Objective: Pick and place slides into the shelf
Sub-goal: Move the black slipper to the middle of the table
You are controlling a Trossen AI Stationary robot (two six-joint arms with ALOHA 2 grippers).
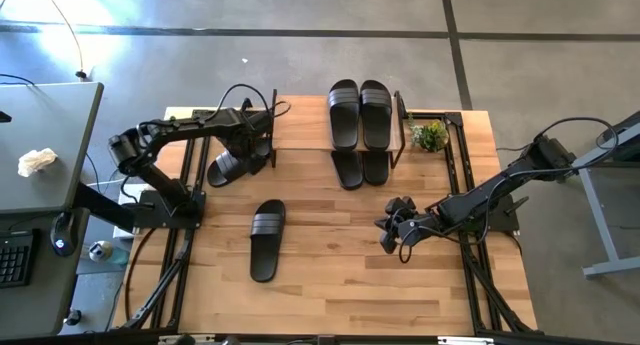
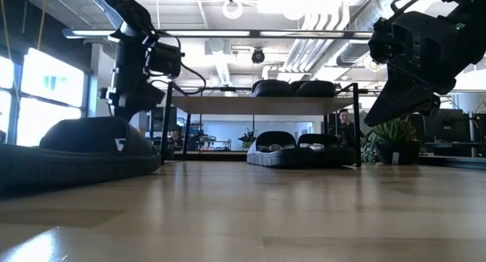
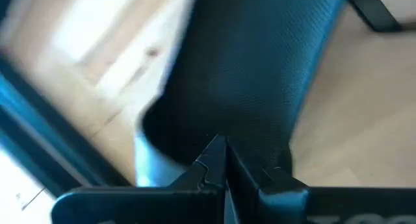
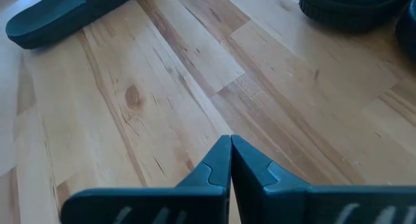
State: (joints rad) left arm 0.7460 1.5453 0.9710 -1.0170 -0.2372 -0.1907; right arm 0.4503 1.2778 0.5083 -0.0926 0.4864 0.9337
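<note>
I can read no writing on the slides; a small pale mark shows on the side of the slide [image 2: 91, 140] nearest the low camera. All are black with wide striped straps. One slide [image 1: 266, 239] lies alone on the table [image 1: 340, 285], long axis near-to-far. Another slide [image 1: 228, 166] lies angled under my left gripper [image 1: 252, 135], whose fingers sit together over its sole. Two slides [image 1: 360, 113] rest side by side on the shelf [image 1: 400, 125], two more slides [image 1: 362, 168] on its lower level. My right gripper [image 1: 393, 228], fingers together, hovers above bare table. A plant [image 1: 430, 136] sits right of the shelf.
</note>
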